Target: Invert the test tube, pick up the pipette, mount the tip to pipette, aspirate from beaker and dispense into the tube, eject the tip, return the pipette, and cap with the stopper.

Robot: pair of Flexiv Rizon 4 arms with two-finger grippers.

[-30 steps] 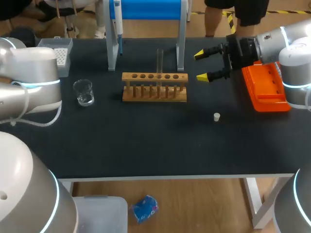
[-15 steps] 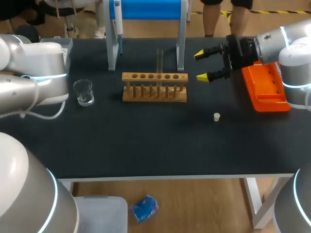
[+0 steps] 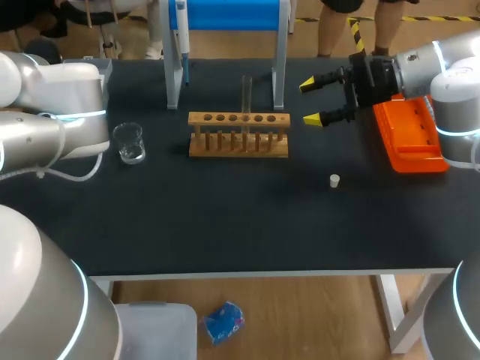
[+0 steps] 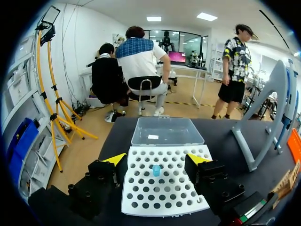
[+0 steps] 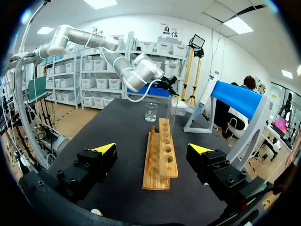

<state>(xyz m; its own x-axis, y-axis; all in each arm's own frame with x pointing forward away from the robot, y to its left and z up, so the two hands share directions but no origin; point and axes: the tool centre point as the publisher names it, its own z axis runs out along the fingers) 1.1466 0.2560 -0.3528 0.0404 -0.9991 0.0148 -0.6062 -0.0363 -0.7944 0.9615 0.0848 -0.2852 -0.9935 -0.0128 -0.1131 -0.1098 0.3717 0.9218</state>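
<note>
both jaws spread, left at tip box (image 4: 162, 190), right facing rack (image 5: 160, 160)

Table (image 3: 225, 225): black, bearing everything here.
Wooden rack (image 3: 238, 150): mid-table, long side across.
Stand (image 3: 232, 15): blue bar on 2 grey legs, just behind the rack.
Orange tray (image 3: 409, 142): near the table's right edge.

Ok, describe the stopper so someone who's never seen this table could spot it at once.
Start at the wooden rack in the middle of the black table. Go right toward the orange tray, then nearer the front edge: the stopper sits alone on bare tabletop. It is a small white plug touching nothing, unlike the tall clear tube standing in the rack.
</note>
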